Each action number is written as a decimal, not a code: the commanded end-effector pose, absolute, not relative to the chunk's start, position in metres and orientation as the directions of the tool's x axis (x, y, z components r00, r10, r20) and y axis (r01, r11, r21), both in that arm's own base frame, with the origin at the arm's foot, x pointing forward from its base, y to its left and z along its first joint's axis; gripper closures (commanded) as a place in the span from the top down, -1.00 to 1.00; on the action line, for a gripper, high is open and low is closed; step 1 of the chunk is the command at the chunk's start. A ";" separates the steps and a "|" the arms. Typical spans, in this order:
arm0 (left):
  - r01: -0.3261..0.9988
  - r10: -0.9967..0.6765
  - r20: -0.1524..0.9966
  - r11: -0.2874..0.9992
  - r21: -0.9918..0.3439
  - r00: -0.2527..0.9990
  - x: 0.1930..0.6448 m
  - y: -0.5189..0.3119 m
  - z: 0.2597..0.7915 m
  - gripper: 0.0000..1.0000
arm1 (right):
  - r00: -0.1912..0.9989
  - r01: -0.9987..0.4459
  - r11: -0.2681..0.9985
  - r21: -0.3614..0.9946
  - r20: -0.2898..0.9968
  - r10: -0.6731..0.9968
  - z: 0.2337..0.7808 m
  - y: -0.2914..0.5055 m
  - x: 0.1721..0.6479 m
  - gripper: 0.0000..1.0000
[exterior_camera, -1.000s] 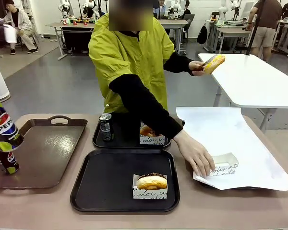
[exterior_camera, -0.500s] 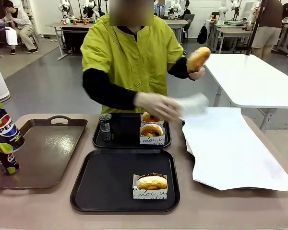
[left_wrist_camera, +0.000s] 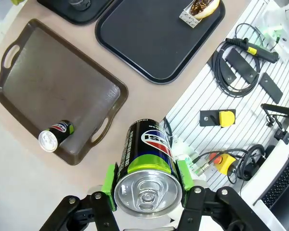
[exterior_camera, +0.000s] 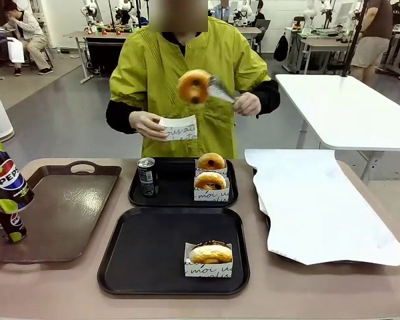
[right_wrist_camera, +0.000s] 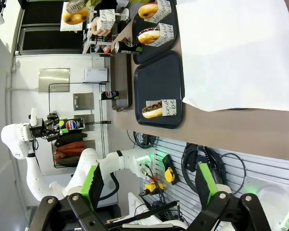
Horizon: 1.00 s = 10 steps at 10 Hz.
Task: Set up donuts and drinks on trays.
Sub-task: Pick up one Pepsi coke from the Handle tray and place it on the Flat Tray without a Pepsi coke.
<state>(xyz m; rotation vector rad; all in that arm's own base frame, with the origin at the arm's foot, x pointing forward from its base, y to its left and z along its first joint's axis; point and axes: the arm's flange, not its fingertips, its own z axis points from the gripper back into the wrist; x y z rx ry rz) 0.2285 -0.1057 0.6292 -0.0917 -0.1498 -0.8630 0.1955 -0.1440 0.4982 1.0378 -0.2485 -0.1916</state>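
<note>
Soda can [left_wrist_camera: 148,166] clamped in left hand [left_wrist_camera: 147,185]

The table [exterior_camera: 53,287] is tan. On it lie a glossy brown tray [exterior_camera: 60,213] at the left, two black trays [exterior_camera: 147,267] in the middle, one behind the other and nearly touching, and at the right a tray covered by white paper [exterior_camera: 320,200].

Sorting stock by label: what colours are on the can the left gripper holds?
Black with a lime-green band and a red-white-blue logo; the can shows best in the left wrist view.
</note>
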 end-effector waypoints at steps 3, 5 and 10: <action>0.769 -0.755 0.173 0.640 -0.016 0.632 0.229 -0.107 0.632 0.17 | 0.955 0.019 0.485 0.874 0.128 -0.268 0.499 -0.144 0.196 1.00; 0.769 -0.755 0.173 0.640 -0.016 0.632 0.229 -0.107 0.632 0.17 | 0.955 0.019 0.485 0.874 0.128 -0.268 0.499 -0.144 0.196 1.00; 0.769 -0.755 0.173 0.640 -0.016 0.632 0.229 -0.107 0.632 0.17 | 0.955 0.019 0.485 0.874 0.128 -0.268 0.499 -0.144 0.196 1.00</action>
